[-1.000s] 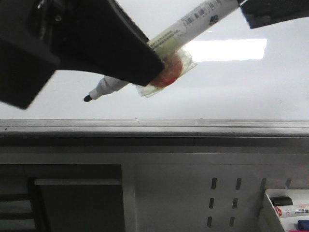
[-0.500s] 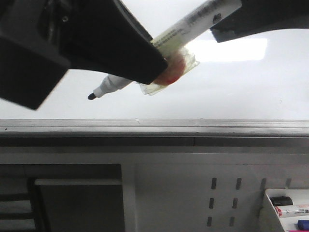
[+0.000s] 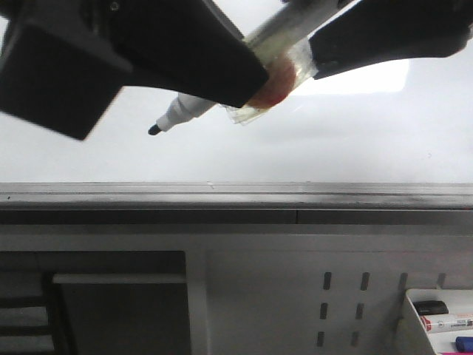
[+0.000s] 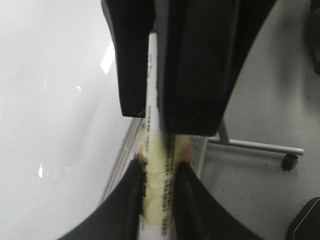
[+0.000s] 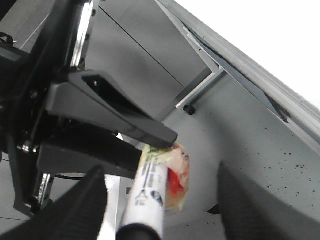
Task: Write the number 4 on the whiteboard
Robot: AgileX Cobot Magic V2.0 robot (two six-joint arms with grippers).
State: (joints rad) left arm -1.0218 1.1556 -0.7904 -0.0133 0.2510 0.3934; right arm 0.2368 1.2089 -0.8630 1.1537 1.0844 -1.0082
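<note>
**A:** Front view: the left gripper (image 3: 255,78) clamps its fingers on the marker (image 3: 194,108) at its taped middle, black tip (image 3: 154,130) pointing down-left in front of the whiteboard (image 3: 332,140). Is the number 4 there?

**B:** No stroke shows on the board, which stands above its grey rail (image 3: 236,194). Whether the tip touches the surface, I cannot tell.

**A:** And the right gripper (image 5: 160,200)?

**B:** Its fingers stand wide apart, either side of the marker's rear end (image 5: 145,220), gripping nothing.

**A:** Risks?

**B:** The yellowish tape (image 3: 277,74) looks loose, so the marker might pivot under writing pressure and skew the strokes. The right arm crowds the pen; a nudge could shift the tip. Too shallow an approach would leave gaps.
</note>
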